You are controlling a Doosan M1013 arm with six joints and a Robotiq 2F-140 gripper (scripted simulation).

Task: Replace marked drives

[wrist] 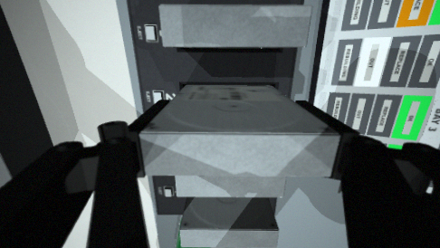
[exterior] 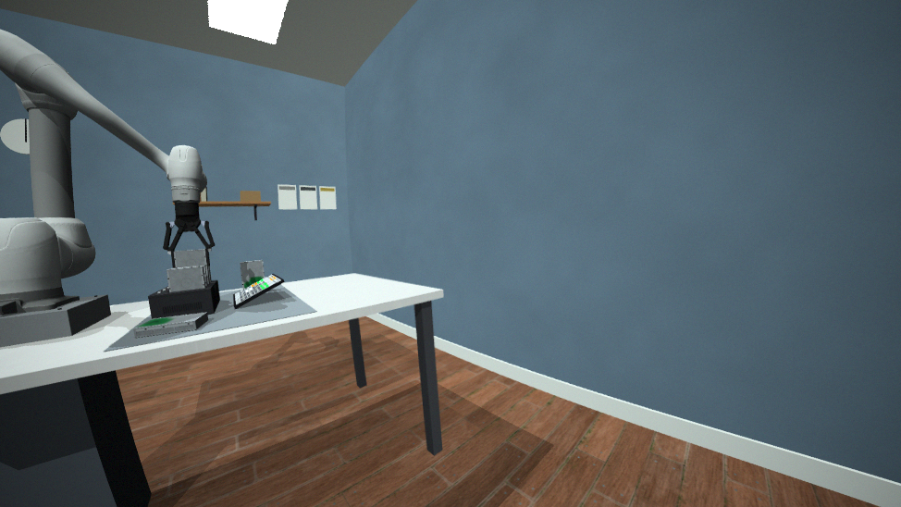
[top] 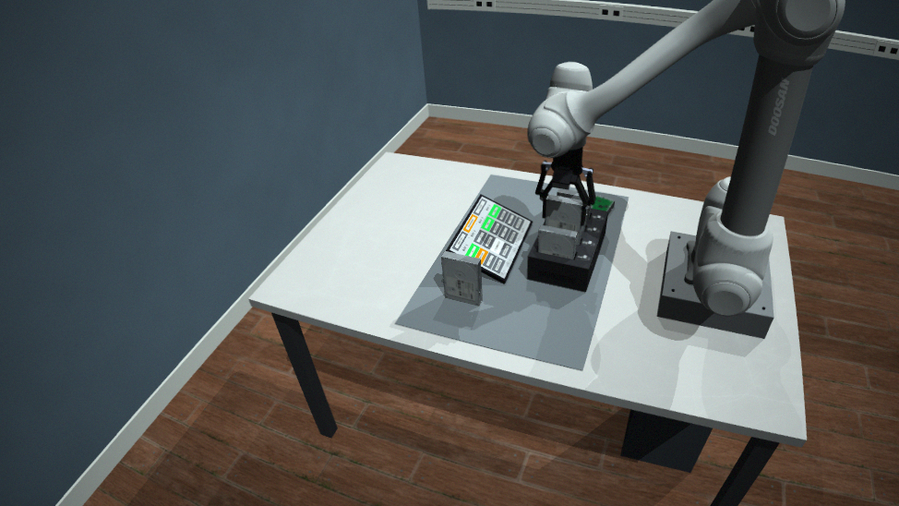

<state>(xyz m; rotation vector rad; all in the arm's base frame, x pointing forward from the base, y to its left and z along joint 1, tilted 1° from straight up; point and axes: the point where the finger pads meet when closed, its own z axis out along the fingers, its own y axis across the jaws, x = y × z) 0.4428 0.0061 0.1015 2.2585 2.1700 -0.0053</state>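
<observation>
My gripper [top: 566, 201] [exterior: 191, 255] [wrist: 232, 116] is shut on a grey drive [top: 563, 215] [exterior: 191, 256] [wrist: 237, 156], holding it upright over bay 2. Its top stands above the neighbouring drives; whether its lower end is inside the slot is unclear. The dock [top: 556, 273] [exterior: 182, 305] [wrist: 237, 65] holds the bay 1 drive [top: 557, 244] [wrist: 235, 24], a bay 3 drive [wrist: 231, 186] and a bay 4 drive [exterior: 186, 278] [wrist: 228, 237]. The screen [top: 502, 229] [exterior: 260, 292] shows white OUT for bay 2, green OK for bay 3, and orange REPLACE beside green in the wrist view's top row.
Another drive [top: 461, 280] [exterior: 251, 268] stands upright on the bench mat [top: 533, 333] [exterior: 290, 304], at the screen's near end. A drive with a green board [top: 602, 204] [exterior: 169, 327] lies flat behind the dock. The arm's base [top: 710, 314] stands beside the mat.
</observation>
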